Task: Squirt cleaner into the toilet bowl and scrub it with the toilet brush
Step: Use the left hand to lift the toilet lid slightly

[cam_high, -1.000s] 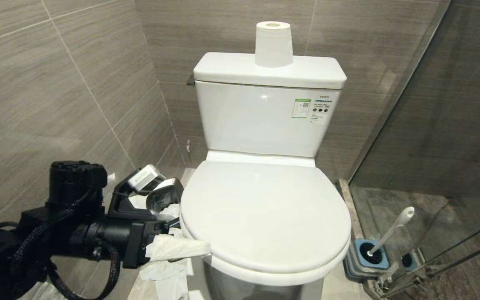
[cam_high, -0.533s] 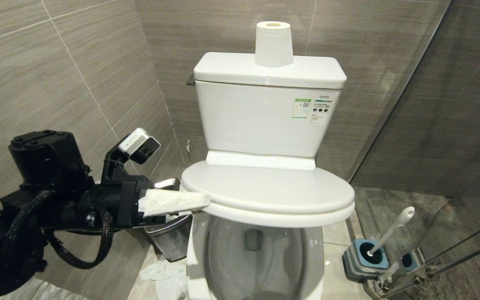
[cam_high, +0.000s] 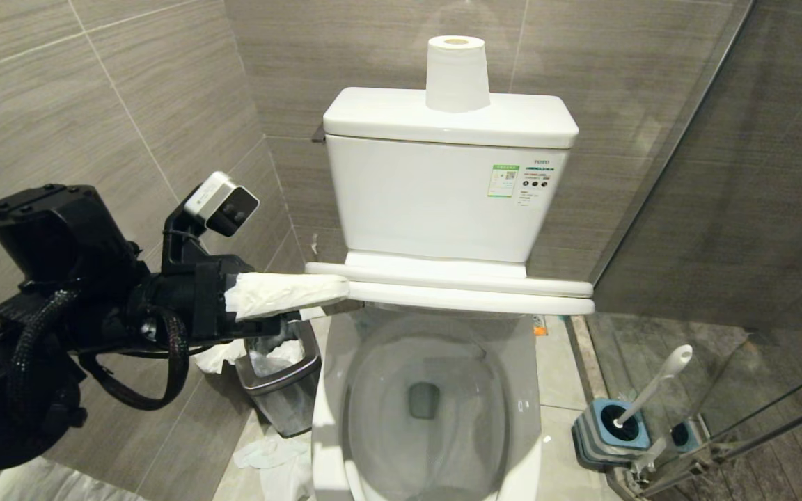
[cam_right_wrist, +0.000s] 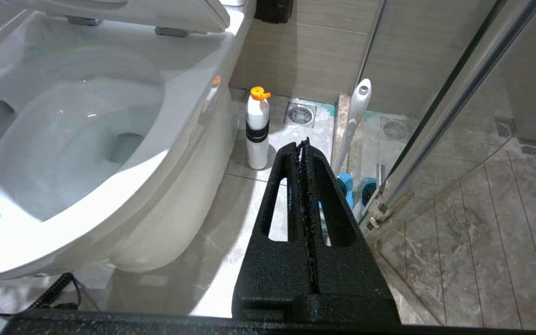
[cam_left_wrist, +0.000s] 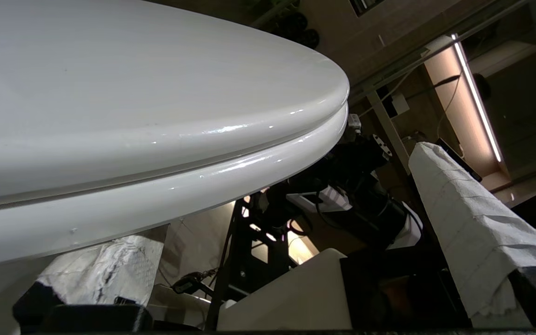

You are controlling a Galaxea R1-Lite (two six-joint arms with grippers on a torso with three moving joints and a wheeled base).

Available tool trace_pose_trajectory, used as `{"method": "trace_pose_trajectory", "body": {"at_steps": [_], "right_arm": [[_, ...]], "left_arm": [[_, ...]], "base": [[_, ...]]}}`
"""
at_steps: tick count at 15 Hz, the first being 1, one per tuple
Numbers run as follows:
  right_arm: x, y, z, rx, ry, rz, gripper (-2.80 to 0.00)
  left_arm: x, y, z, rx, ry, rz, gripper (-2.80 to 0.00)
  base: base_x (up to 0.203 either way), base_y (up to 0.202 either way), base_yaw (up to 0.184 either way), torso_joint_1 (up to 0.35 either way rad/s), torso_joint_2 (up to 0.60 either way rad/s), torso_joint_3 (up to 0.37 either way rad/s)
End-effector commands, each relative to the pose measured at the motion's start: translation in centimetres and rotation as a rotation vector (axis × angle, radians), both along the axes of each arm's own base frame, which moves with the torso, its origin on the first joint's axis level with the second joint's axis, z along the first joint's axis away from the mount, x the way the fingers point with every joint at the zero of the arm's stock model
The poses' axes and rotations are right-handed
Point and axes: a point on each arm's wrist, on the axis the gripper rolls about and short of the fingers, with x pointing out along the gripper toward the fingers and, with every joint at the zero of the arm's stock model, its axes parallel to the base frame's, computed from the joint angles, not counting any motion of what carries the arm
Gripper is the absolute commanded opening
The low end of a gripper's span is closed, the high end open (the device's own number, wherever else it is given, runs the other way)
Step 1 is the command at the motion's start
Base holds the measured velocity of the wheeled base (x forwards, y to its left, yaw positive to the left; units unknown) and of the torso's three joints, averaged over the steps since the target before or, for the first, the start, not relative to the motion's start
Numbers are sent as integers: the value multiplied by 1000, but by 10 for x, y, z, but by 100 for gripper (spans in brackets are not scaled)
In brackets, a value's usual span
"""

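The toilet bowl (cam_high: 533, 390) (cam_right_wrist: 189, 116) stands uncovered, its white seat and lid (cam_high: 470, 292) (cam_left_wrist: 156, 116) lifted together and seen edge-on. My left gripper (cam_high: 328, 305) (cam_left_wrist: 291, 232) is open at their left edge, and one paper-wrapped finger (cam_left_wrist: 105, 265) sits under the seat. A faint turquoise trace of cleaner (cam_right_wrist: 33, 44) shows under the bowl's back rim. The toilet brush (cam_high: 651, 386) (cam_right_wrist: 356, 116) leans in its blue-and-grey holder (cam_high: 613, 428) right of the toilet. My right gripper (cam_right_wrist: 303, 144) is shut and empty, low beside the bowl.
A white bottle with an orange cap (cam_right_wrist: 257, 130) stands on the floor by the bowl. A steel waste bin (cam_high: 282, 383) and loose tissue (cam_high: 269, 452) lie left of the toilet. A paper roll (cam_high: 457, 73) tops the tank. A glass shower door (cam_high: 721, 209) closes off the right.
The seat and lid have swung up from flat on the bowl, uncovering the basin. My left gripper has risen with their left edge. The right arm shows no earlier view.
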Motion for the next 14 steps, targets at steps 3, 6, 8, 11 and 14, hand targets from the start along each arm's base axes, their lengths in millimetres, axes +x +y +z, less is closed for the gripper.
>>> {"method": "trace_pose_trajectory", "body": {"at_steps": [3,6,8,11,14], "right_arm": [[0,0,0,1,1,1,-280],[0,0,0,1,1,0,-280],[0,0,0,1,1,1,-280],[0,0,0,1,1,0,-280],[0,0,0,1,1,0,-280]], "left_arm": [[14,-5,12,-20,-47,7,0],[34,-9,19,-38,-83,48,0],[44,-9,24,-47,-99,71,0],[54,-10,32,-72,-124,139,0],[67,-13,43,-115,-146,262,0]], "base": [[0,0,0,0,0,0],[0,0,0,0,0,0],[0,0,0,0,0,0],[0,0,0,0,0,0],[0,0,0,0,0,0]]}}
